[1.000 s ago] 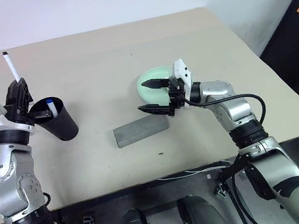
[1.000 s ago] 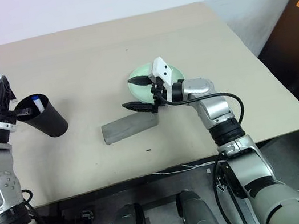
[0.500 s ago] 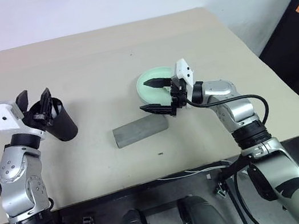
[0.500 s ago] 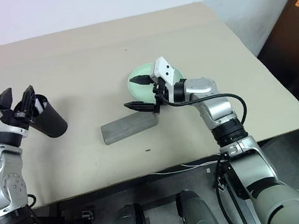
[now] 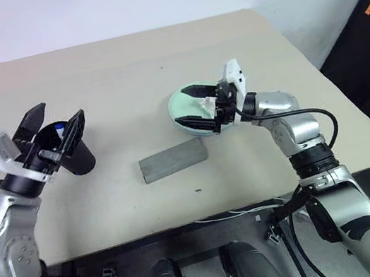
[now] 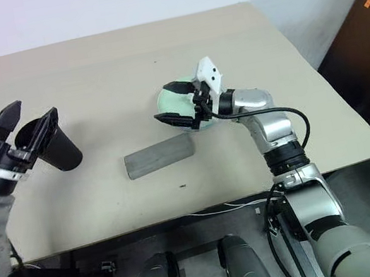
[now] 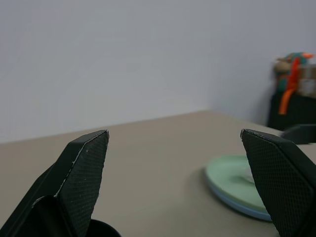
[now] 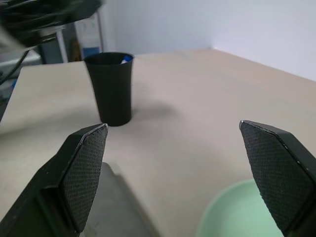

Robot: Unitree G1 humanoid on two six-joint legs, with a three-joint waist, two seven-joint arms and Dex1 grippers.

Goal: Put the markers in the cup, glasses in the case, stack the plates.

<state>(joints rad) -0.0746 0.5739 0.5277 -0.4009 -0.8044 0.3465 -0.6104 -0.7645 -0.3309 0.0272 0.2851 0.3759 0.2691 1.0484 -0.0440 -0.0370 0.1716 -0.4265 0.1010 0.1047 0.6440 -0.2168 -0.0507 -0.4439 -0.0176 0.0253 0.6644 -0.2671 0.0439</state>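
Released, the left end effector [image 5: 56,129] (fingers spread) hovers above the cup [image 5: 73,154].

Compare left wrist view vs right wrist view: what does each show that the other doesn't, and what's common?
Left wrist view: the stacked plates edge-on, mint green over light blue, and dark gear with an orange strap at the table's far side.

Right wrist view: the cup standing upright with a blue marker cap at its rim, and one end of the grey case.

Both: the beige table, a pale wall, part of the mint green plate, and the viewing arm's own jaws spread wide with nothing between them.
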